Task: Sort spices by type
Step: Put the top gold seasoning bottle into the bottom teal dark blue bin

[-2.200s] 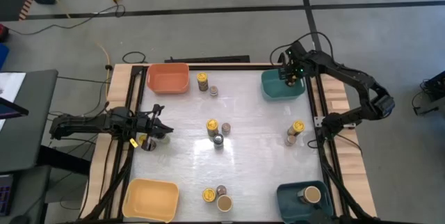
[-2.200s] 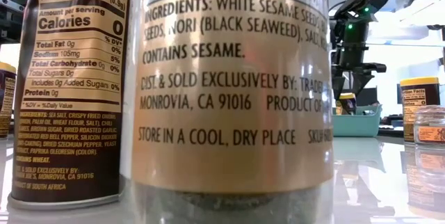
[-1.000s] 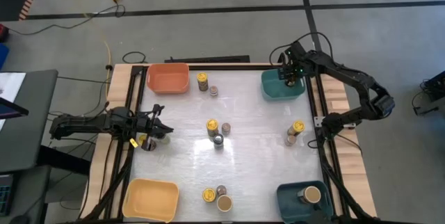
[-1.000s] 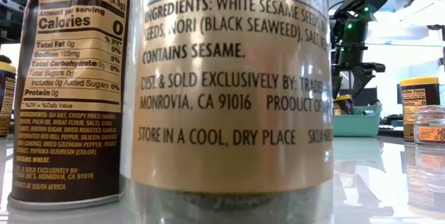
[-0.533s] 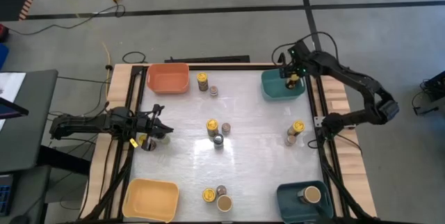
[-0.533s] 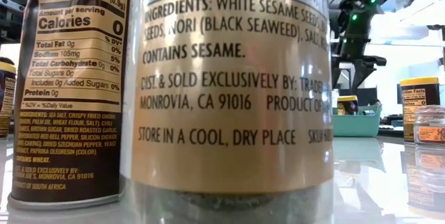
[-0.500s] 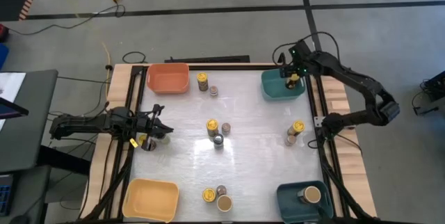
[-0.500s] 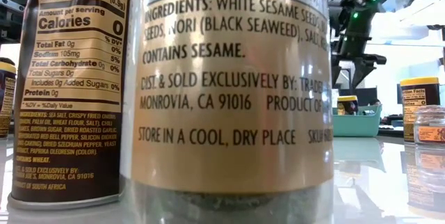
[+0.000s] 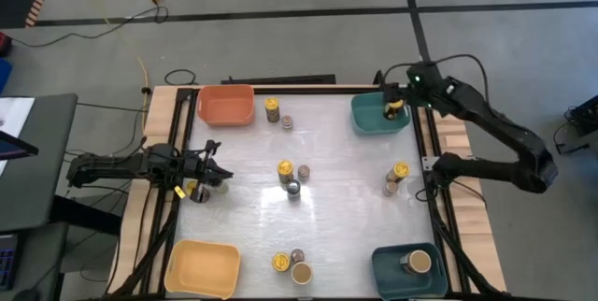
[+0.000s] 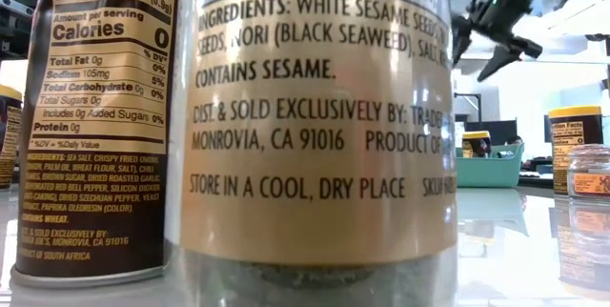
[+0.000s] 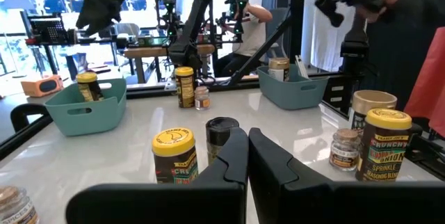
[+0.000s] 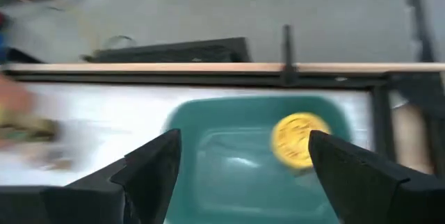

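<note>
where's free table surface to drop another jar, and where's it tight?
Bare table between the centre jar cluster, the right pair of jars and the near teal bin. Also bare between the orange bin and the yellow bin, past the shut left gripper. Tight: the centre cluster and the jars at the near edge.

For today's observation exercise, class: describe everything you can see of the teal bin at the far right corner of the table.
The teal bin is a rectangular plastic tub with rounded corners, a raised rim and a handle cut-out in one end wall, seen in the left wrist view. It sits upright on the white table, at the far right corner beside the black frame. One yellow-lidded jar stands inside, near its right end. The open right hand hangs above it, touching nothing.
</note>
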You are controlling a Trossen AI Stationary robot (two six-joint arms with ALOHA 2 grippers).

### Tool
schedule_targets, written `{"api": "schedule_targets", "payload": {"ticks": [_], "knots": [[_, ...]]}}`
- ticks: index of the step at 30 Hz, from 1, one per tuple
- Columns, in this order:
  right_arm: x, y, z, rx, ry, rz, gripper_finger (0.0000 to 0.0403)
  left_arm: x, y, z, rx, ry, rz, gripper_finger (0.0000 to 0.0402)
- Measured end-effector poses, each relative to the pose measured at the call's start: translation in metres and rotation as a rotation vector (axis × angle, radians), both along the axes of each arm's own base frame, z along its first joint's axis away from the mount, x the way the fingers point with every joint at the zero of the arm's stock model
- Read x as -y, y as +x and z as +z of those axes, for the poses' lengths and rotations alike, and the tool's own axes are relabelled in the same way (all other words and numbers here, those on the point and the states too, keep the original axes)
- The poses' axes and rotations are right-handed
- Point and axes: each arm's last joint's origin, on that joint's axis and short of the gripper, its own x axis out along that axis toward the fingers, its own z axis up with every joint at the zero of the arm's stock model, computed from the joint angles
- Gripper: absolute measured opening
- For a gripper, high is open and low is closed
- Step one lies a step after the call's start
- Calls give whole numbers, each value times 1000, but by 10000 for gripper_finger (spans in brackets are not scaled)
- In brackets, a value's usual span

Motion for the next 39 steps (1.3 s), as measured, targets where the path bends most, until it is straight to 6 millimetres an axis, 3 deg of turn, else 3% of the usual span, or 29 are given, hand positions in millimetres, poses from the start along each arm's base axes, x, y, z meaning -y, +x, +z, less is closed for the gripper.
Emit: {"api": "schedule_targets", "payload": {"ticks": [6, 11, 22, 30, 39], "knots": [[-36, 21, 9, 186, 39, 112, 342, 0, 0, 0, 0, 0, 0, 0], [-74, 59, 12, 274, -12, 297, 342, 0, 0, 0, 0, 0, 0, 0], [-146, 103, -22, 112, 46, 592, 342, 0, 0, 0, -8, -85, -3, 0], [-167, 120, -46, 73, 144, 563, 342, 0, 0, 1, -16, -148, -5, 0], [-175, 129, -60, 29, 167, 556, 342, -1, 0, 2, -9, -220, 13, 0]]}}
